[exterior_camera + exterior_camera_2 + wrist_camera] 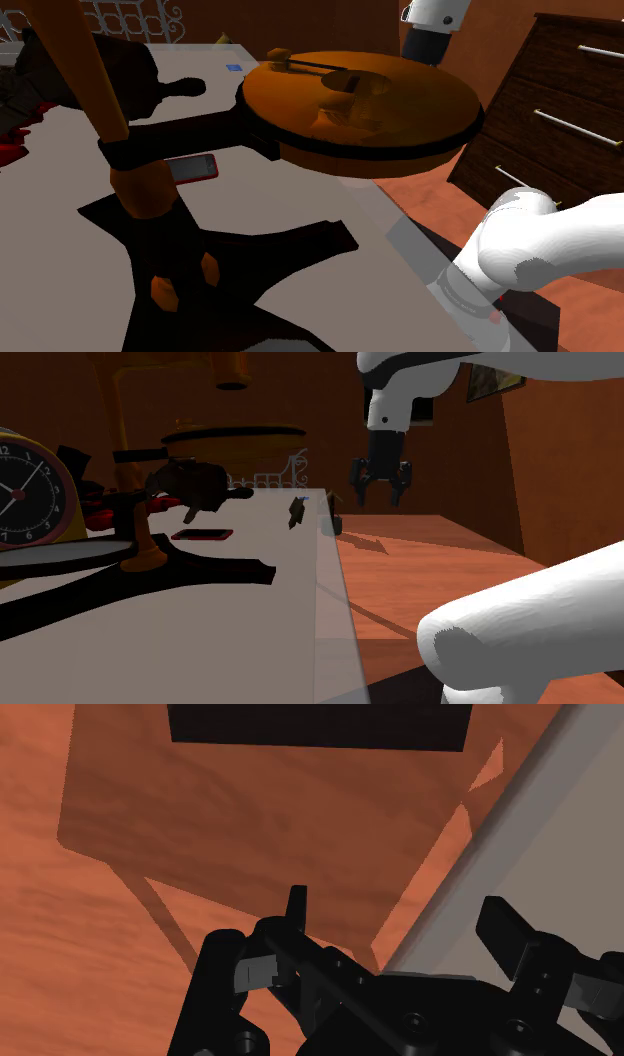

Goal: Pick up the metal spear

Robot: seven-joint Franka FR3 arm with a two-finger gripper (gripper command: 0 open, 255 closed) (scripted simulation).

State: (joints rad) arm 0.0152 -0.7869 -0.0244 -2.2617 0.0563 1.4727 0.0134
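My black gripper hangs open with nothing between its fingers. It is over the reddish floor, just past the grey table's long edge. In the wrist view the gripper has floor beneath it and the table edge beside one finger. A small dark slim thing stands tilted on the table near that edge, to the second exterior view's left of the gripper and lower. It may be the spear, but I cannot tell. In the shoulder view the arm's wrist drops behind a large orange disc.
A red phone lies on the table beside a tall orange stand with a black spreading base. A clock stands at the second exterior view's left. A dark wooden dresser rises at the shoulder view's right.
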